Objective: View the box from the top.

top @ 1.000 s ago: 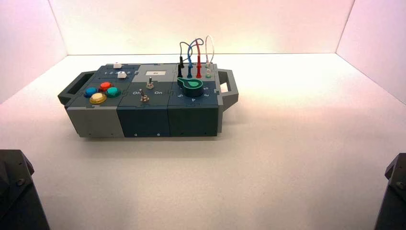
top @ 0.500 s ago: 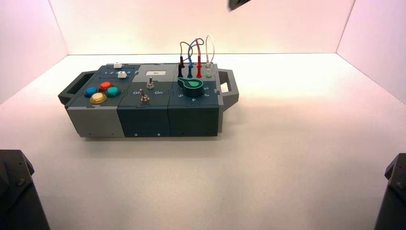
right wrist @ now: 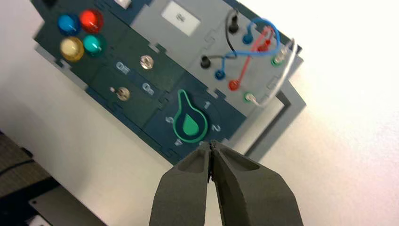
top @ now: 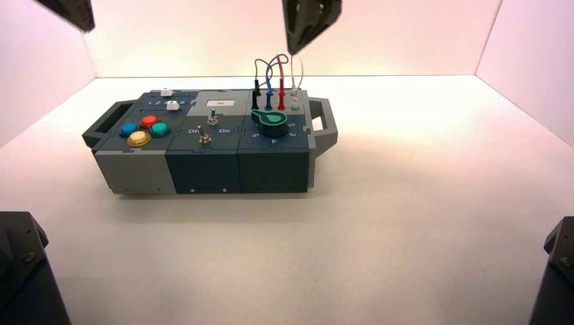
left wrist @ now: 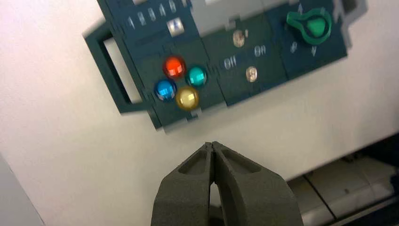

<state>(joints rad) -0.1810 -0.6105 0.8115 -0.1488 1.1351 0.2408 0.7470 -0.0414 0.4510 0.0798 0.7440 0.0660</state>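
The box [top: 203,169] is a long grey and dark-blue panel with end handles, standing left of the floor's middle. Its top shows from above in both wrist views. The left wrist view shows the red button [left wrist: 174,66], the blue, teal and yellow buttons and two toggle switches. The right wrist view shows the green dial [right wrist: 190,123] and the looped plug wires [right wrist: 254,44]. My left gripper [left wrist: 212,145] is shut and empty, high over the box's button end, at the top left of the high view [top: 74,13]. My right gripper [right wrist: 210,143] is shut and empty, high over the dial end [top: 293,47].
Black robot bases stand at the near left [top: 24,271] and near right [top: 558,271] corners. White walls close in the floor at the back and on both sides. More robot base parts show in the left wrist view [left wrist: 343,179].
Both arms have come into the high view from the top: the right gripper lower at top centre, the left at the top left corner. The box has not moved.
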